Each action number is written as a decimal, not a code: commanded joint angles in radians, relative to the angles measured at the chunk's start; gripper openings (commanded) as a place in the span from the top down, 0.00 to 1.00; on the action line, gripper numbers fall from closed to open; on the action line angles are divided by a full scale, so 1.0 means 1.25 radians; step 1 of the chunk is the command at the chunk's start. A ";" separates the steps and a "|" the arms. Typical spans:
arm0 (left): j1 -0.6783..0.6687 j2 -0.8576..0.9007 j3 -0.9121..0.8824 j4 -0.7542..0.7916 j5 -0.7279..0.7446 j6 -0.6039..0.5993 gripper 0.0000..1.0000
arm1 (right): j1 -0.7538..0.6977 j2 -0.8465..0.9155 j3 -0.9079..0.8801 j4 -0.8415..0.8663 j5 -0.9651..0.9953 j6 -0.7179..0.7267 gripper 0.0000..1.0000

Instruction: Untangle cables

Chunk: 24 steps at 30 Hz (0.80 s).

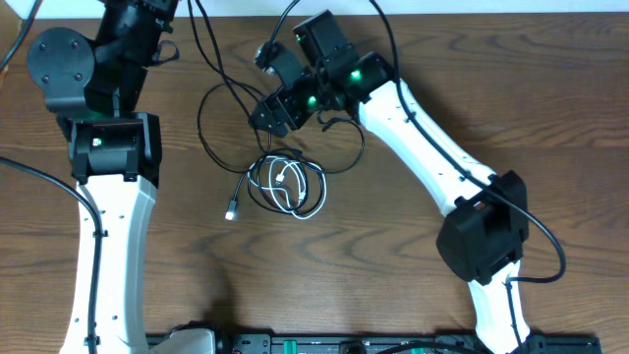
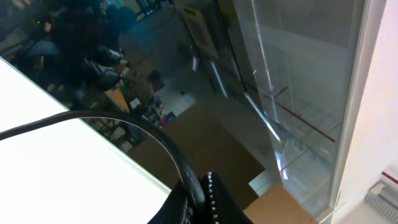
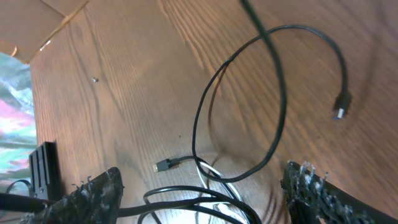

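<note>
My right pincer (image 3: 202, 186) is wide open and grips nothing. It hangs over the thin black cable loop (image 3: 273, 112) at frame centre, with the tangled white cord coil (image 1: 319, 195) mid-frame overhead. I centre one strand between the fingers, then close

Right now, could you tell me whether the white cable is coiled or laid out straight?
Coiled: the white cable lies in tight loops on the table, with a black cable running into the same bundle.
</note>
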 commanded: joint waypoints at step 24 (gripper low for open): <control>0.019 -0.020 0.025 -0.011 -0.031 -0.010 0.92 | -0.009 0.009 -0.006 0.005 0.006 0.088 0.99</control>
